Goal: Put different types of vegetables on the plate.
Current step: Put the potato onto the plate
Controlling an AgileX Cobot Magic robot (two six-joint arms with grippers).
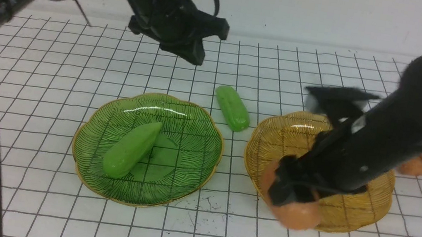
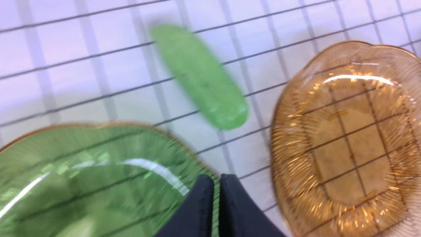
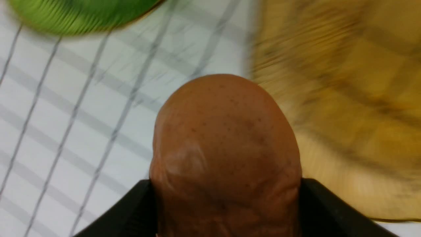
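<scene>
First cucumber (image 1: 131, 150): in the left plate (image 1: 192, 132). Second cucumber (image 1: 232, 108): on the bench (image 1: 55, 70) between the plates, rearward. First potato (image 1: 296, 217): in the right end effector (image 1: 290, 197), at the front-left rim of the right plate (image 1: 275, 138). Second potato (image 1: 421, 163): right of that plate.

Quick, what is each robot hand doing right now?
Left hand: closed, holding nothing.
Right hand: closed on a potato.

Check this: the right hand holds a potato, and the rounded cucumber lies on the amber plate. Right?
No: the front view shows the rounded cucumber on the table, beside the amber plate. The right hand does hold a potato.
</scene>
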